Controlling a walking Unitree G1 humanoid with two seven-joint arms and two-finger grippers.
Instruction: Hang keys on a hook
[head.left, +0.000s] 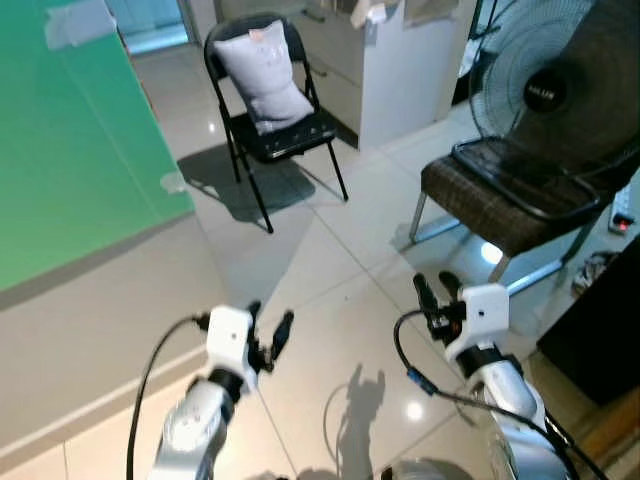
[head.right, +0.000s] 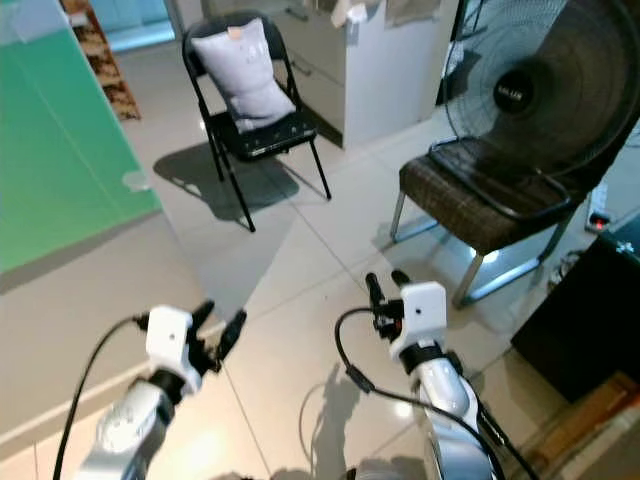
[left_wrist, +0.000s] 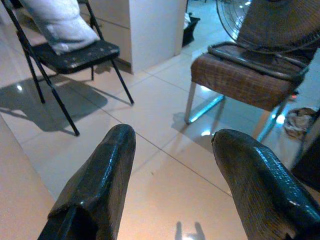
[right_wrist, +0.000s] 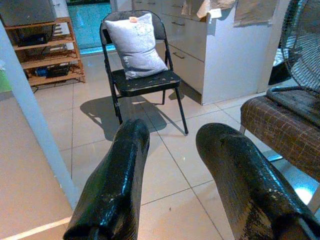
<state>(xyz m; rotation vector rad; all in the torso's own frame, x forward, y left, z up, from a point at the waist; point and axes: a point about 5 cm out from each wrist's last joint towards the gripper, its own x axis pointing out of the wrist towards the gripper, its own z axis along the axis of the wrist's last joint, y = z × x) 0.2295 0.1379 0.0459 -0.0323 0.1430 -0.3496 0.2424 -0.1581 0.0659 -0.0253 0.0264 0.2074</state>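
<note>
Standing over a tiled floor, the robot holds two grippers out in front of it, both with fingers parted and nothing between them. At the far left a green panel slopes away above a pale beige surface, its upper part cut off by the frame. The left gripper hangs low over the tiles beside that surface, a black cable looping from its white wrist block. Two chairs stand farther back: one black folding chair carrying a single grey cushion, and to the right one brown woven chair on metal legs. One large black fan rests on the woven chair's seat, its right edge cropped. The right gripper hovers just in front of that chair. Behind the chairs stands a white cabinet. Neither keys nor a hook can be made out anywhere. At the lower right a dark piece of furniture is only partly seen.
</note>
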